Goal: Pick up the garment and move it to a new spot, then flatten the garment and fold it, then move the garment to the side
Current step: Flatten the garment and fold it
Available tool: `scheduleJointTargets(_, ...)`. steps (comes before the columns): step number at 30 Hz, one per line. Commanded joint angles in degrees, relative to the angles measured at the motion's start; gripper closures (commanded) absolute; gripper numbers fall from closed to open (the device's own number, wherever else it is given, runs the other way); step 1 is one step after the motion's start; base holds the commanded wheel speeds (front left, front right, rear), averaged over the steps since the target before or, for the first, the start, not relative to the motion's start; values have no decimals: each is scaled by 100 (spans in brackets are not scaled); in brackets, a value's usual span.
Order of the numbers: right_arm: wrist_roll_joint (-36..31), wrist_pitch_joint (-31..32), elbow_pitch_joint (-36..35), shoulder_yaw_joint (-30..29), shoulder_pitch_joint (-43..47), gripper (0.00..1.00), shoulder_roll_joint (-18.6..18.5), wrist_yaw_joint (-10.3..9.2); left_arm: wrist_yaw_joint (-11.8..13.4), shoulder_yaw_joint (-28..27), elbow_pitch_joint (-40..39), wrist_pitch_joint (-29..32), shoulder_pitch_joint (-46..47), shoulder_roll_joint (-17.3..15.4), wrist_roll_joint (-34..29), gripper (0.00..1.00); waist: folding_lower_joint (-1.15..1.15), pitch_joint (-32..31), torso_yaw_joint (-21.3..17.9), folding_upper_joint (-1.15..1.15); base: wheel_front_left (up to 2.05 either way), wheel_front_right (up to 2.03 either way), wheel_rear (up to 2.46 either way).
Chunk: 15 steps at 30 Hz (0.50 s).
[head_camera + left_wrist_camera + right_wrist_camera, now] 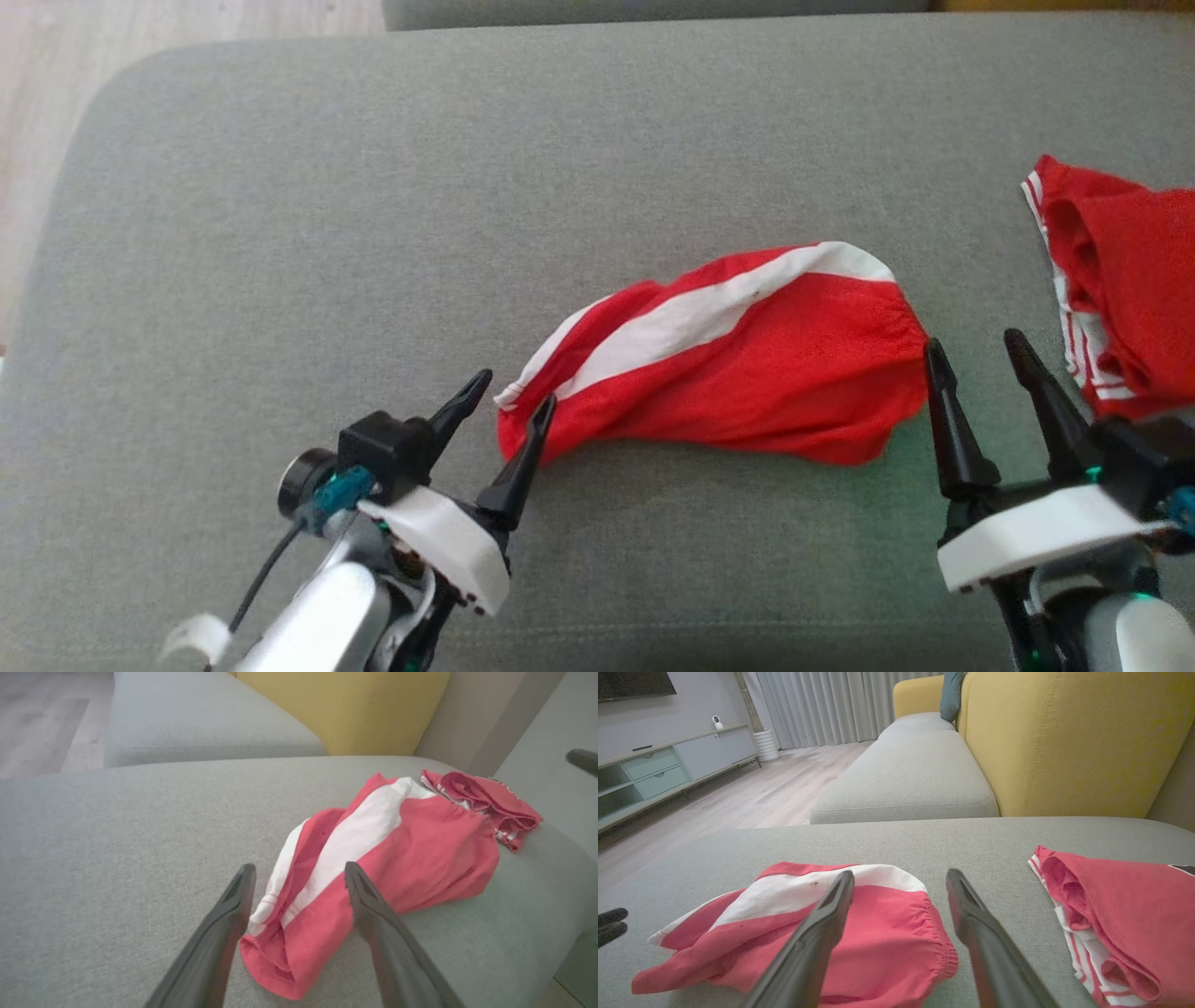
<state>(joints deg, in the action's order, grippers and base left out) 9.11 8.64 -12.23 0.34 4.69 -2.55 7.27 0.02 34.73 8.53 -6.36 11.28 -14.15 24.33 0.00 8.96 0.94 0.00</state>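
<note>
- Left tool (516, 388): lower left of the head view, jaws spread wide, nothing gripped. Its two dark fingers straddle the left end of the garment (747, 364). Whether they touch the cloth I cannot tell.
- Right tool (972, 340): lower right, also released and empty. Its tips point up just beside the garment's gathered right end, in the gap between it and a second red garment (1130, 299).
- Garment: red shorts with a broad white stripe, lying rumpled and partly folded on the grey seat (373, 187), right of centre in the head view. The narrow end points toward the left tool and the elastic waistband toward the right tool.
- Second red garment: bunched at the right edge of the seat, thin white stripes along its border, apart from the first.
- Beyond: another grey seat cushion (910, 774) against a yellow sofa back (1064, 742).
- Farther off: pale wood floor (752, 798), a low cabinet (658, 770) and grey curtains (831, 704).
</note>
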Motion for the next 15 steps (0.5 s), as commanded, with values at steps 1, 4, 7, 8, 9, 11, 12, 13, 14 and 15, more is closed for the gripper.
scheduleJointTargets(1, 39, -37, -190, 156, -242, 0, -32, 22, -16, -205, 45, 2, 333, -59, 22, 0, 0, 76, -88, 0, 0, 0, 0)
scheduleJointTargets(4, 45, -46, -169, 150, -264, 0, -32, 22, -35, -225, 385, 42, 468, -32, 54, 0, 0, 132, -145, 0, 0, 0, 0)
scheduleJointTargets(7, 64, -68, -146, 147, -289, 0, -32, 22, -171, -240, 862, 149, 666, 9, 184, 53, 0, 209, -221, 0, 0, 0, 0)
scheduleJointTargets(8, 75, -78, -141, 138, -293, 0, -32, 22, -204, -253, 976, 138, 748, 13, 199, 100, 0, 229, -234, 0, 0, 0, 0)
scheduleJointTargets(9, 85, -87, -140, 131, -297, 0, -32, 22, -237, -274, 1092, 111, 834, 20, 220, 100, 0, 252, -248, 0, 0, 0, 0)
scheduleJointTargets(11, 113, -99, -126, 117, -304, 0, -32, 22, -289, -330, 1323, 42, 1010, 41, 269, 100, 0, 284, -268, 0, 0, 0, 0)
scheduleJointTargets(12, 132, -105, -118, 117, -311, 0, -32, 22, -307, -373, 1437, 0, 1097, 64, 310, 100, 0, 297, -275, 0, 0, 0, 0)
scheduleJointTargets(13, 137, -110, -108, 119, -318, 0, -32, 22, -325, -412, 1554, -47, 1190, 80, 339, 100, 0, 306, -283, 0, 0, 0, 0)
scheduleJointTargets(14, 151, -111, -94, 122, -324, 0, -32, 22, -338, -444, 1683, -82, 1277, 94, 364, 100, 0, 311, -292, 0, 0, 0, 0)
scheduleJointTargets(15, 157, -112, -80, 126, -332, 0, -32, 22, -361, -481, 1817, -107, 1355, 128, 420, 100, 0, 316, -299, 0, 0, 0, 0)
